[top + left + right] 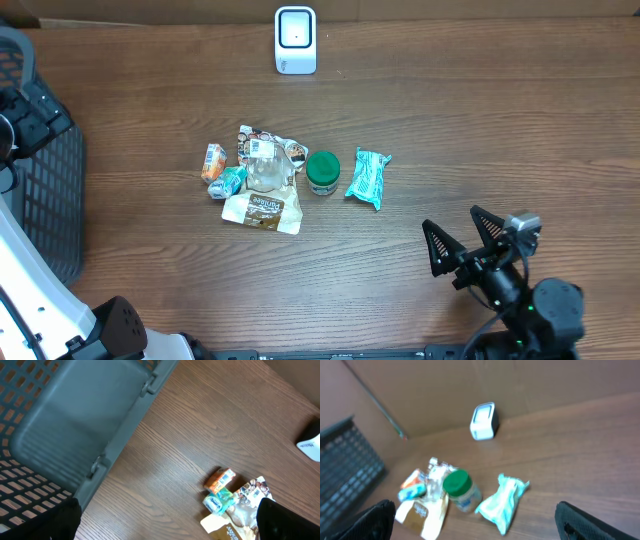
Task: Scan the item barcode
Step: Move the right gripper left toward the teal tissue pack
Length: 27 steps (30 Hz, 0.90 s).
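Tabletop (pixel 480 110) of dark wood grain fills the overhead view. At far left stands a dark grey latticed basket (pixel 50 190). Only the left wrist camera shows its slotted wall and ribbed rim close up. The left gripper (pixel 167 512) hangs over the wood beside the basket, jaws spread wide, grasping nothing.

The items to scan lie bunched near the middle of the table, with neither gripper touching them. An orange packet (pixel 213 161), a small teal packet (pixel 230 182) and a brown-and-white pouch (pixel 262 210) with a clear window touch one another. A green-lidded jar (pixel 322 172) is just beside them, then a pale teal soft pack (pixel 368 178). The left wrist view catches only the left part of this pile.

A white scanner (pixel 296 40) stands at the far edge, well apart from the pile. At the near right, the right gripper (pixel 450 220) is released and empty, clear of the soft pack. Its blurred wrist view shows a plain brown board wall (pixel 445 390) rising behind the scanner.
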{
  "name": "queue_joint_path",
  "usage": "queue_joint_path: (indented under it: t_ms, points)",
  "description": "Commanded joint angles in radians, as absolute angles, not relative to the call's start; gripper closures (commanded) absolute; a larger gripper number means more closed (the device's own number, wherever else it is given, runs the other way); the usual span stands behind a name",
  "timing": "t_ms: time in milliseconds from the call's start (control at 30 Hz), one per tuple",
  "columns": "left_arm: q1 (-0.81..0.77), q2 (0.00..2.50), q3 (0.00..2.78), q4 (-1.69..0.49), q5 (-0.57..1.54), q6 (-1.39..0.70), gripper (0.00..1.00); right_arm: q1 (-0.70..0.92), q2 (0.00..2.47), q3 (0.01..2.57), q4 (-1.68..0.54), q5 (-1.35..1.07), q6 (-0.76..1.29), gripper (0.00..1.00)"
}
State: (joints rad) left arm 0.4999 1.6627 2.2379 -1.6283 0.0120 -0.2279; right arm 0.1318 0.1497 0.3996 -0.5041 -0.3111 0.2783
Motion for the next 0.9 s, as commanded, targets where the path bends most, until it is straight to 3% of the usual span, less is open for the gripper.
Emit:
queue_joint_path:
  t_ms: [0,467,700,867]
  points:
    - [0.504,1.666,2.251,-1.629,0.019,-0.205,0.00,0.136,0.252,0.546,-0.614,-0.361,0.210,0.00]
    - [0.504,1.666,2.251,-1.629,0.019,-0.205,0.00,0.136,0.877,0.967,-0.958,-0.507,0.123,0.00]
    - [0.504,1.666,2.251,-1.629,0.019,-0.205,0.00,0.136,1.184,0.970,-0.862,-0.754,0.133,0.00]
    - [0.504,1.666,2.251,-1.629,0.019,-0.205,0.01,0.136,1.367,0.970,-0.760,-0.780,0.221,0.00]
